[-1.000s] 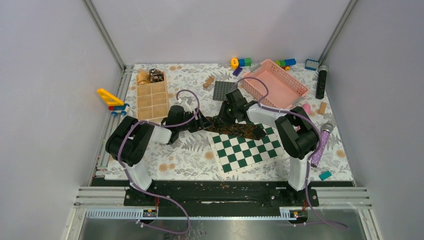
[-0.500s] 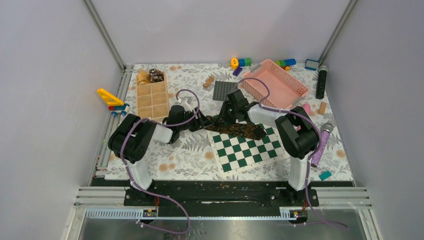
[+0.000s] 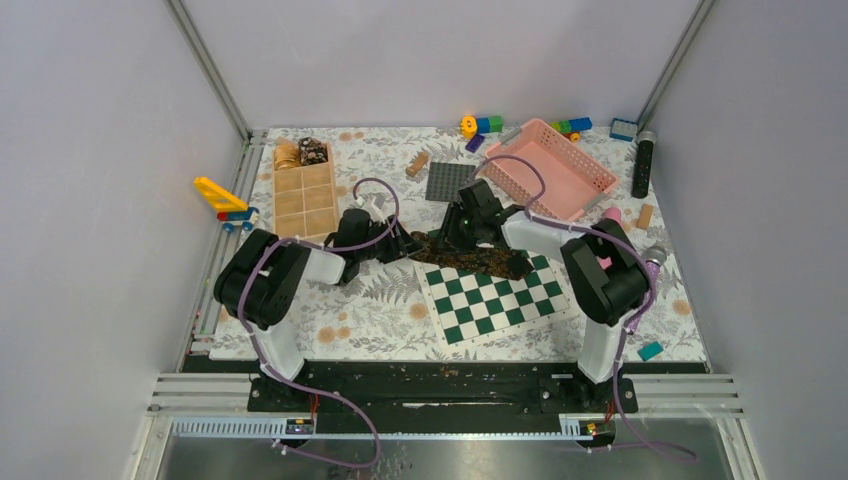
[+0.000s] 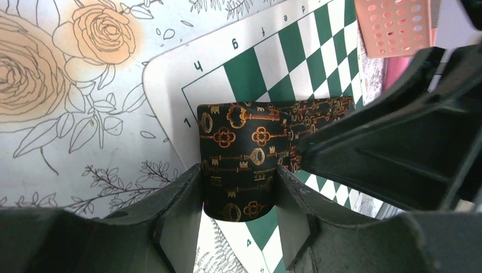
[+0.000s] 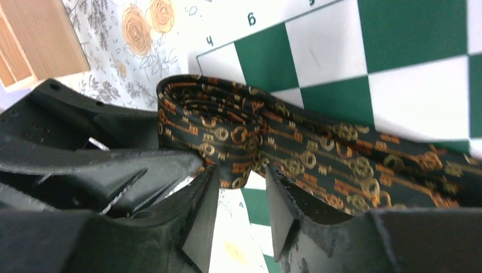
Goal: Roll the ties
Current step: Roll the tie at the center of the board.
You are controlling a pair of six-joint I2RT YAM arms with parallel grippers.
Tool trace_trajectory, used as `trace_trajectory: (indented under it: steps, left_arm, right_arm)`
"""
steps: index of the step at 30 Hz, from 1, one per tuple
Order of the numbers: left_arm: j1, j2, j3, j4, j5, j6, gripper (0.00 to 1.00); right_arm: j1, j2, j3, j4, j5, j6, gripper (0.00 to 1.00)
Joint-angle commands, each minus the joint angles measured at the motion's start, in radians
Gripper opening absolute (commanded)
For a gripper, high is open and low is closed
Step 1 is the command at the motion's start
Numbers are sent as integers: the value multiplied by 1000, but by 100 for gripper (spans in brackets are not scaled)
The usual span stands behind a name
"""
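A dark brown-black tie (image 3: 490,262) with gold keys lies along the far edge of the chessboard (image 3: 495,300). Its left end is rolled into a coil (image 4: 239,153). My left gripper (image 4: 239,170) is closing on that coil, one finger against each side. My right gripper (image 5: 241,170) is open just above the coil (image 5: 216,122), whose lower edge barely reaches its tips. The unrolled tail (image 5: 364,165) runs off to the right. In the top view, the left gripper (image 3: 410,245) and right gripper (image 3: 447,240) meet at the coil. A golden-tan coil (image 3: 287,154) and a dark speckled coil (image 3: 313,150) sit in the wooden organiser.
The wooden organiser (image 3: 305,205) stands at the left, with a yellow toy (image 3: 222,198) beyond it. A grey baseplate (image 3: 447,180) and a pink basket (image 3: 550,165) lie behind the grippers. A black cylinder (image 3: 643,163) and a purple microphone (image 3: 640,290) are at the right.
The left gripper's jaws have narrowed onto the coil. The right gripper's jaws have widened a little, and the right arm's elbow has shifted slightly right.
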Motion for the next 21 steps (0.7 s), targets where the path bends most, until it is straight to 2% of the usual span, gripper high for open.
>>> trace_trajectory:
  steps: [1, 5, 10, 21]
  left_arm:
    - [-8, -73, 42, -138, -69, 67, 46]
    - [-8, -125, 74, -260, -123, 119, 45]
    - [-14, -166, 123, -376, -178, 168, 44]
    - [-111, -174, 295, -688, -417, 308, 41]
  right_arm:
    - [-15, -169, -21, -46, 31, -40, 47]
    - [-37, -309, -57, -96, 85, -78, 52]
    - [-61, -458, -108, -152, 150, -130, 54]
    - [-122, -649, -223, -201, 202, -159, 56]
